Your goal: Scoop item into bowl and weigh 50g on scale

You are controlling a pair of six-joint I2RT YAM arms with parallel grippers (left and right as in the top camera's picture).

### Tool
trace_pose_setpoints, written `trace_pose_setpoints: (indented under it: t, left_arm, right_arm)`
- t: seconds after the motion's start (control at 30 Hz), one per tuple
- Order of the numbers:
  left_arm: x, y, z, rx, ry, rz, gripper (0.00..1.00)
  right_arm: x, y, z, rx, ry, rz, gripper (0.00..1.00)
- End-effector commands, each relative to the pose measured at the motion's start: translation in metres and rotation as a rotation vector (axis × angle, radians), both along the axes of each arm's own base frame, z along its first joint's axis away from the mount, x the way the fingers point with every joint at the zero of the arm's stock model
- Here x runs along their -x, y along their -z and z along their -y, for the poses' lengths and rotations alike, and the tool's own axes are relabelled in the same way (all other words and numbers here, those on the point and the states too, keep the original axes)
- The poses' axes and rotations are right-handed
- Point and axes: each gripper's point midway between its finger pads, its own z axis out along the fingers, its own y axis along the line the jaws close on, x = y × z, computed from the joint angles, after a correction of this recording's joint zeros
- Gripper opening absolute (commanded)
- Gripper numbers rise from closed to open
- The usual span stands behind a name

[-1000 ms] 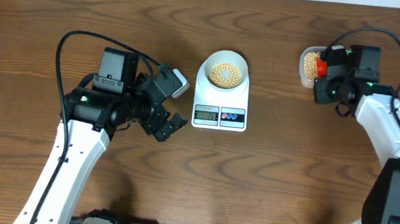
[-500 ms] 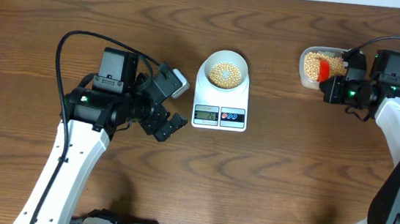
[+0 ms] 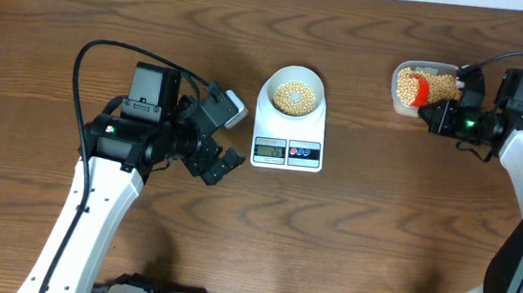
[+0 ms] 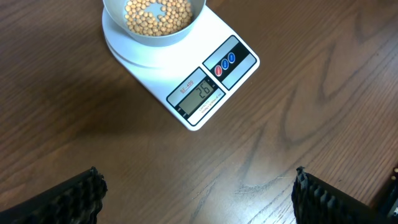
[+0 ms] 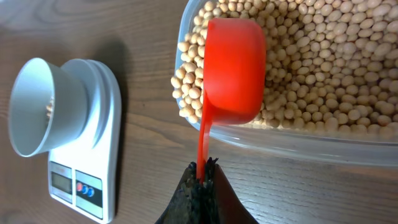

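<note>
Bright red scoop [image 5: 233, 68] just ahead of the black right gripper [image 5: 203, 169], over tan-yellow beans [image 5: 323, 68] in a clear tub [image 5: 292, 140]. Off to its left: pale blue-white bowl [image 5: 43, 106], white scale [image 5: 106, 149] with red and blue buttons [image 5: 84, 190], streaky brown wood-grain table [image 5: 93, 25].

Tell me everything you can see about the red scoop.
The red scoop looks like smooth glossy plastic: a rounded cup with a thin straight handle. The right gripper pinches the handle's end. The cup sits in the clear tub, its back toward the wrist camera, pressed among the tan beans, with the handle crossing the tub's rim.
</note>
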Motion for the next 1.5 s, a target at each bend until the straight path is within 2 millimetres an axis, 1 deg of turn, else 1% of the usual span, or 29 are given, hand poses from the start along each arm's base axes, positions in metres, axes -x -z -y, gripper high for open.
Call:
trace_pose_setpoints:
  t: [0.0, 0.23, 0.27, 0.3, 0.37, 0.47, 0.57, 0.63, 0.77, 0.9, 1.03, 1.27, 1.33, 1.43, 1.47]
  left_arm:
    - [-0.006, -0.016, -0.001, 0.004, 0.0, 0.05, 0.98]
    - [-0.006, -0.016, -0.001, 0.004, 0.0, 0.05, 0.98]
    - [-0.006, -0.016, -0.001, 0.004, 0.0, 0.05, 0.98]
    - [-0.006, -0.016, -0.001, 0.004, 0.0, 0.05, 0.98]
    - [-0.006, -0.016, -0.001, 0.004, 0.0, 0.05, 0.98]
    - [-0.006, -0.016, -0.001, 0.004, 0.0, 0.05, 0.98]
    - [-0.006, -0.016, -0.001, 0.004, 0.0, 0.05, 0.98]
    - [-0.006, -0.016, -0.001, 0.004, 0.0, 0.05, 0.98]
    - [-0.006, -0.016, -0.001, 0.004, 0.0, 0.05, 0.98]
    - [-0.006, -0.016, -0.001, 0.004, 0.0, 0.05, 0.98]
    - [-0.006, -0.016, -0.001, 0.004, 0.0, 0.05, 0.98]
    - [-0.006, -0.016, -0.001, 0.004, 0.0, 0.05, 0.98]
    - [-0.006, -0.016, -0.001, 0.004, 0.0, 0.05, 0.98]
    - [-0.006, -0.016, -0.001, 0.004, 0.0, 0.05, 0.98]
    - [-0.006, -0.016, -0.001, 0.004, 0.0, 0.05, 0.98]
  right_arm:
    - [0.007, -0.001, -0.006, -0.1, -0.006, -0.025, 0.01]
    - [0.006, -0.001, 0.013, -0.104, 0.039, -0.02, 0.01]
    - [0.006, 0.0, 0.017, -0.091, 0.052, -0.024, 0.01]
    - [0.006, 0.005, 0.027, -0.051, 0.082, -0.037, 0.01]
    - [0.007, 0.009, 0.036, -0.041, 0.142, -0.07, 0.01]
    - [0.007, 0.009, 0.041, -0.044, 0.157, -0.071, 0.01]
    - [0.008, 0.009, 0.051, -0.068, 0.211, -0.088, 0.01]
    - [0.008, 0.007, 0.055, -0.083, 0.219, -0.083, 0.01]
    - [0.009, 0.001, 0.06, -0.158, 0.245, -0.083, 0.01]
    - [0.009, -0.002, 0.064, -0.173, 0.249, -0.07, 0.01]
    - [0.005, -0.01, 0.063, -0.213, 0.23, -0.034, 0.01]
    - [0.005, -0.012, 0.065, -0.251, 0.263, -0.047, 0.01]
    - [0.004, -0.015, 0.063, -0.267, 0.25, -0.037, 0.01]
    - [0.001, -0.017, 0.064, -0.264, 0.248, -0.019, 0.01]
    - [0.0, -0.021, 0.064, -0.28, 0.239, -0.004, 0.01]
